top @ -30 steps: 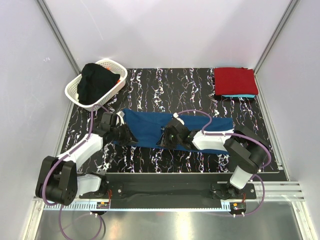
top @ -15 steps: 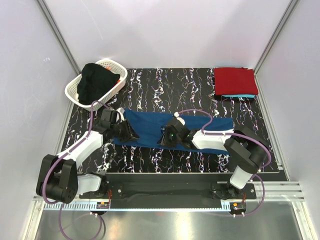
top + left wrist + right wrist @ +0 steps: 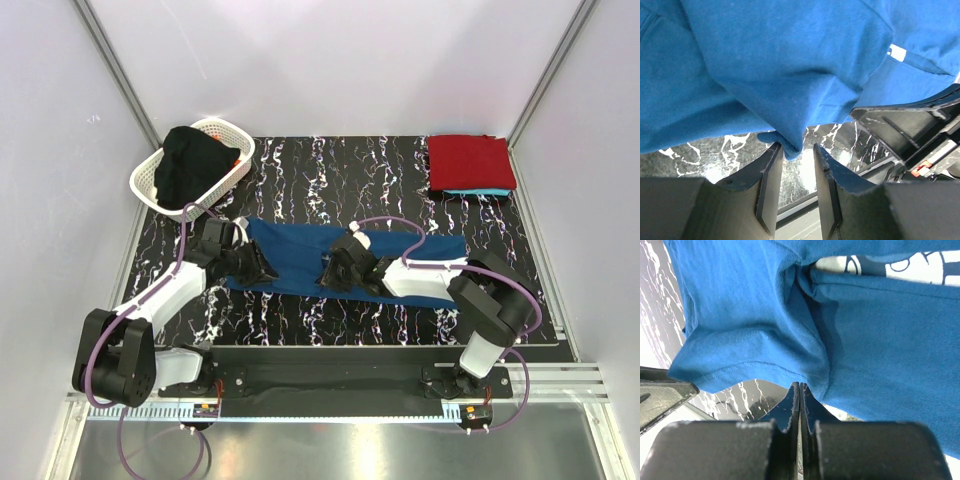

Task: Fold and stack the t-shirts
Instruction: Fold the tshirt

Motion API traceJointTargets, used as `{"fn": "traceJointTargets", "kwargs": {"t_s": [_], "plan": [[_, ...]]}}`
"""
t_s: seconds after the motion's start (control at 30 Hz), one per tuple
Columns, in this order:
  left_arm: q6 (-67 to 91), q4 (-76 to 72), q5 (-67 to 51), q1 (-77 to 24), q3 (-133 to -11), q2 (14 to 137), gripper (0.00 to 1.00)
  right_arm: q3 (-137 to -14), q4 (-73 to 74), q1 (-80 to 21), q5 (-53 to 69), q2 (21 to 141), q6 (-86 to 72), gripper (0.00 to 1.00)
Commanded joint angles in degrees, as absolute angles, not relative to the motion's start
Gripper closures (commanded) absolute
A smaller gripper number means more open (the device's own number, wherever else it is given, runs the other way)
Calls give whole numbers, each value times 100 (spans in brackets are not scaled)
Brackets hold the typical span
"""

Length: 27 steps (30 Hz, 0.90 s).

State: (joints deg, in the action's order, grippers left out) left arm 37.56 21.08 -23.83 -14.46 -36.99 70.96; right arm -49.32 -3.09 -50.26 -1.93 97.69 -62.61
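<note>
A navy blue t-shirt (image 3: 295, 255) lies as a long folded strip across the middle of the marbled mat. My left gripper (image 3: 247, 264) is at its near left end. In the left wrist view the gripper (image 3: 797, 148) is open, with a corner of the blue cloth (image 3: 790, 65) hanging against its left fingertip. My right gripper (image 3: 336, 270) is at the strip's near edge. In the right wrist view it (image 3: 800, 386) is shut on the hem of the shirt (image 3: 865, 330), which is raised off the mat. A folded red t-shirt (image 3: 470, 160) lies on a turquoise one (image 3: 478, 190) at the back right.
A white lattice basket (image 3: 150, 178) holding a dark cloth (image 3: 195, 165) stands at the back left. The mat (image 3: 330, 165) is bounded by white walls, and a metal rail (image 3: 330, 385) with the arm bases runs along the near edge.
Both grippers have shifted slightly away from the near edge along the blue shirt. The shirt's near hem has followed the right gripper a little.
</note>
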Motion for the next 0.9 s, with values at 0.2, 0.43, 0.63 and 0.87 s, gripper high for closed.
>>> {"fn": "traceJointTargets", "kwargs": {"t_s": [0.2,0.43,0.63,0.87], "plan": [[3709,2136,-2180,-1424,-4218,7321,63,-4957,-123,-5054,-439,9448,-6293,85],[3700,2144,-2162,-1424,-4430,7567,63,-4904,-44,-5054,-527,9501,-6521,64],[3683,2136,-2136,-1424,-4500,7655,63,-5080,-44,-5054,-510,9738,-6495,64],[3674,2144,-2153,-1424,-4544,7708,63,-5062,-35,-5115,-650,9809,-6724,63]]}}
